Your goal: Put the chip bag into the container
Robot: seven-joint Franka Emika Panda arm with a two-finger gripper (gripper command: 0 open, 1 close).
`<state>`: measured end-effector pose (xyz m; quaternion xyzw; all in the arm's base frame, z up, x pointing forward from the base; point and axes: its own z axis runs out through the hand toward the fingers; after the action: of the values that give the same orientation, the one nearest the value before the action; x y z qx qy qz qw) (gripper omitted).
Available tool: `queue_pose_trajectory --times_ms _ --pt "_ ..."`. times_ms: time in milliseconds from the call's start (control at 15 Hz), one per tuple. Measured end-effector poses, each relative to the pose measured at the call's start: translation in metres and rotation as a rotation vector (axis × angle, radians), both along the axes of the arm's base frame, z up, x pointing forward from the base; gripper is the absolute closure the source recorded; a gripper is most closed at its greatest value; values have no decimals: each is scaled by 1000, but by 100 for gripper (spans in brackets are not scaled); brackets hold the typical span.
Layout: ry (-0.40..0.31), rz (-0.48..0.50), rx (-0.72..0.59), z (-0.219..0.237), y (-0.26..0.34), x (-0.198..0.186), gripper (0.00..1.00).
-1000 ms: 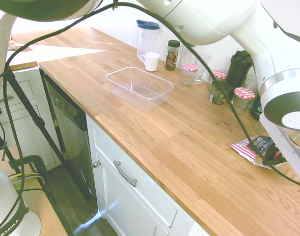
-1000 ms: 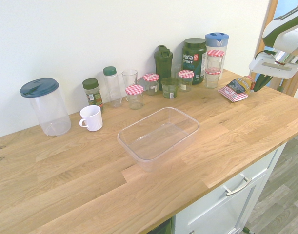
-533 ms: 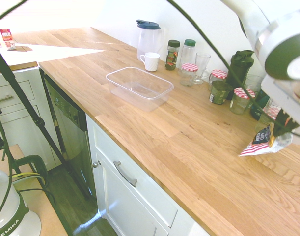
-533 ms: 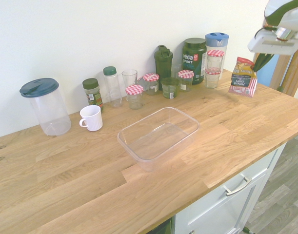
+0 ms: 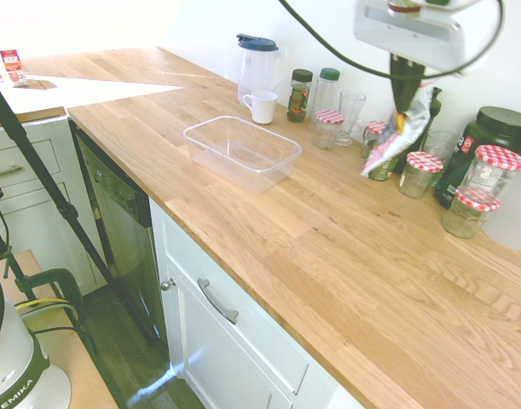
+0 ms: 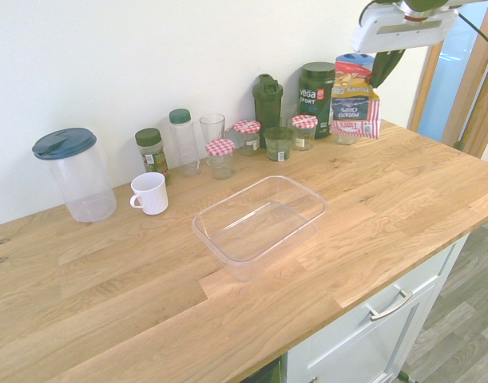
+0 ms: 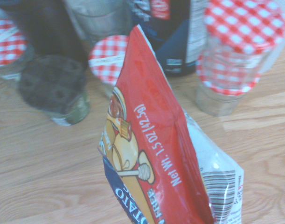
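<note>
The chip bag (image 5: 395,141), crinkled foil with red-and-white stripes and a dark label, hangs in the air above the jars at the back of the counter. My gripper (image 5: 403,100) is shut on its top edge. From the other side the chip bag (image 6: 355,102) dangles just right of the dark tub, under the gripper (image 6: 385,70). The wrist view is filled by the chip bag (image 7: 151,154) seen from close by. The container (image 5: 243,152), a clear shallow tub, sits empty on the wooden counter, well apart from the bag; it shows mid-counter as the container (image 6: 259,219).
Along the wall stand a lidded pitcher (image 6: 74,174), a white mug (image 6: 150,193), spice bottles, a glass, several jars with red-checked lids (image 6: 221,157), a dark green shaker (image 6: 267,102) and a dark supplement tub (image 6: 318,96). The counter's front edge drops to drawers.
The gripper lifted the chip bag off the counter's end and carried it through the air along the wall towards the jars. The container stayed put.
</note>
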<state>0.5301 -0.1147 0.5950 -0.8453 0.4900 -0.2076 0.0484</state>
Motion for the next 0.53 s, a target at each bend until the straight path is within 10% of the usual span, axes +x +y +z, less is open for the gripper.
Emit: queue_pose_trajectory --times_ms 533 --pt "31 106 -79 -12 181 -29 100"
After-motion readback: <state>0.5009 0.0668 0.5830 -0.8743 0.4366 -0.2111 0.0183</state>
